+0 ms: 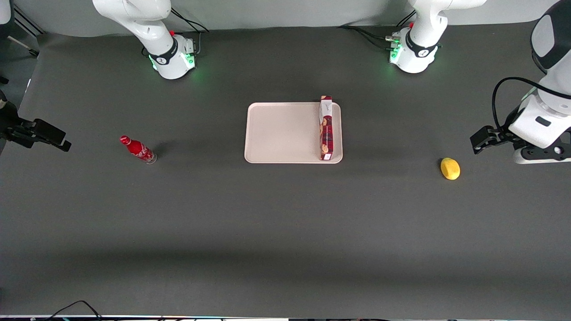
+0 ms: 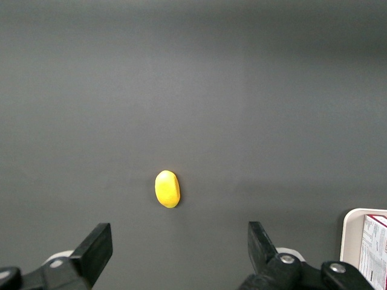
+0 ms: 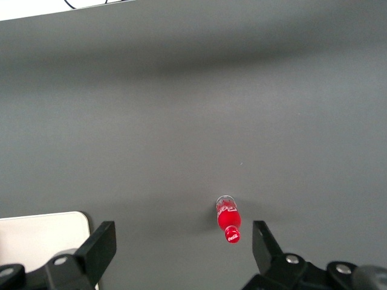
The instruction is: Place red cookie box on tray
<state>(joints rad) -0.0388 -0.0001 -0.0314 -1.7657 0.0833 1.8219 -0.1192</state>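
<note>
From the front we see the red cookie box (image 1: 326,128) on its narrow side on the tray (image 1: 285,133), well apart from our gripper (image 1: 476,143); a table jolt could topple it. At the wrist, our fingers (image 2: 97,248) are spread and empty above a yellow fruit (image 2: 167,188), the tray's corner beside them.

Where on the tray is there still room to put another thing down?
Most of the tray is bare: the whole stretch from the red cookie box toward the parked arm's end. The box stands on edge along the rim nearest the working arm, so only that strip is crowded. The left gripper is open, away from the tray, near the lemon.
</note>
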